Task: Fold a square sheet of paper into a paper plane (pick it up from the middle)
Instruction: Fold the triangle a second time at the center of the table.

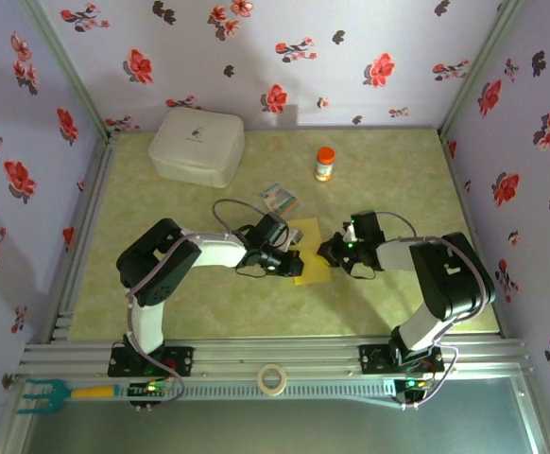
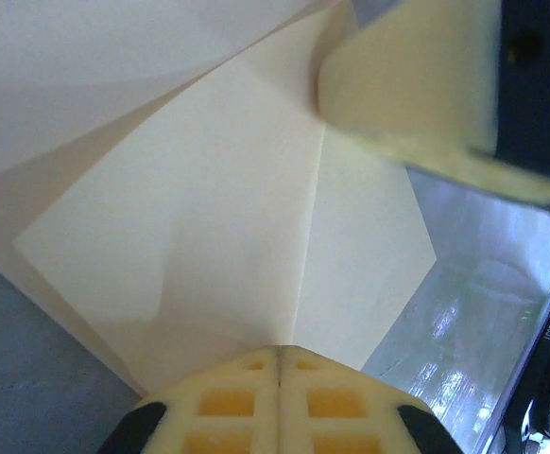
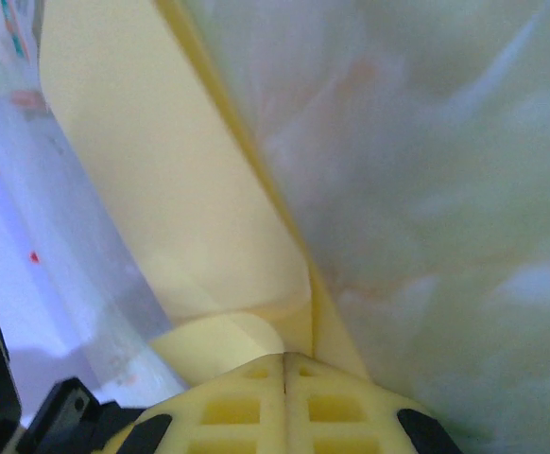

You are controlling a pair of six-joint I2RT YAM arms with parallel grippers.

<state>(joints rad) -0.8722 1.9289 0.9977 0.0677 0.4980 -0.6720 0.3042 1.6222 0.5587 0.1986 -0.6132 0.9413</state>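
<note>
The left pincer (image 1: pixel 292 263) has its two cream, grid-patterned fingers pressed tight together with no gap. In the left wrist view, the left pincer (image 2: pixel 278 352) sits at the bottom centre with its tips against the thin yellow sheet of paper (image 2: pixel 209 236). A sharp crease in the sheet runs straight up from the seam between the fingers. It cannot be told whether an edge of the sheet is nipped between them or only touched. The right pincer (image 1: pixel 330 253) is likewise closed. In the right wrist view, the right pincer (image 3: pixel 284 357) has its joined tips at the bottom centre, and a folded edge of the yellow sheet of paper (image 3: pixel 171 180) comes down to meet them. The pale green table top (image 3: pixel 426 189) lies to the right of that edge, and here too a true grip cannot be confirmed. There are two pincers and one yellow sheet of paper (image 1: pixel 310 248), which lies in the middle of the top view between the two tips. Its left side is partly under the left pincer. In that view the sheet looks longer than wide, with its long axis running from top to bottom and leaning slightly to the lower right. No clear point can be made out. Also on the green table (image 1: pixel 398 170) are one white rounded-square box (image 1: pixel 197 145) at upper left, one small orange-capped bottle (image 1: pixel 324 164) and one small colourful printed packet (image 1: pixel 279 198) just above the sheet. On the rail at the lower edge there is one roll of tape (image 1: pixel 272 378) and one green-and-yellow tool (image 1: pixel 53 392).
</note>
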